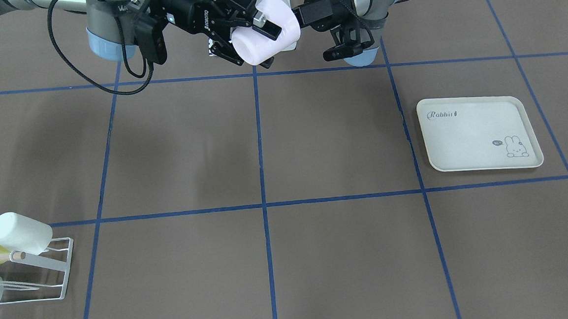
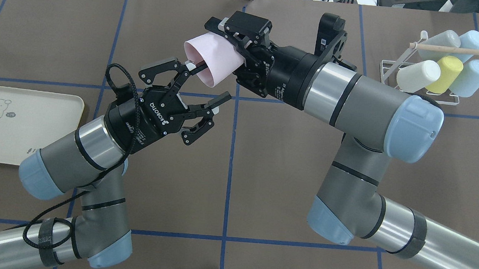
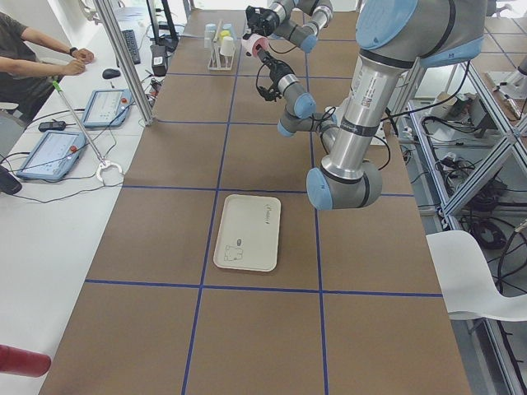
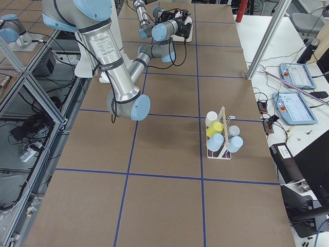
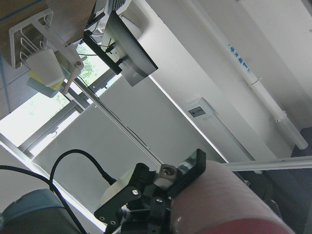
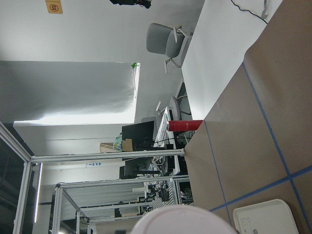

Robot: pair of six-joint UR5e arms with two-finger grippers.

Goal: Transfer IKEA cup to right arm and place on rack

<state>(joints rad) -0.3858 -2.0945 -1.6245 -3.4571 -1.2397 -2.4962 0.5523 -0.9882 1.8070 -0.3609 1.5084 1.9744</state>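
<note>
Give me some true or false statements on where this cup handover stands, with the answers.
1. The right tool is clamped on the pink cup. True.
2. The left tool is shut. False: it is spread open at the cup's rim.
3. The pink cup hangs on the rack. False: it is held in the air, away from the rack.
4. A yellow cup sits on the rack. True.
5. The rabbit tray lies on the robot's right. False: it lies on the robot's left.
</note>
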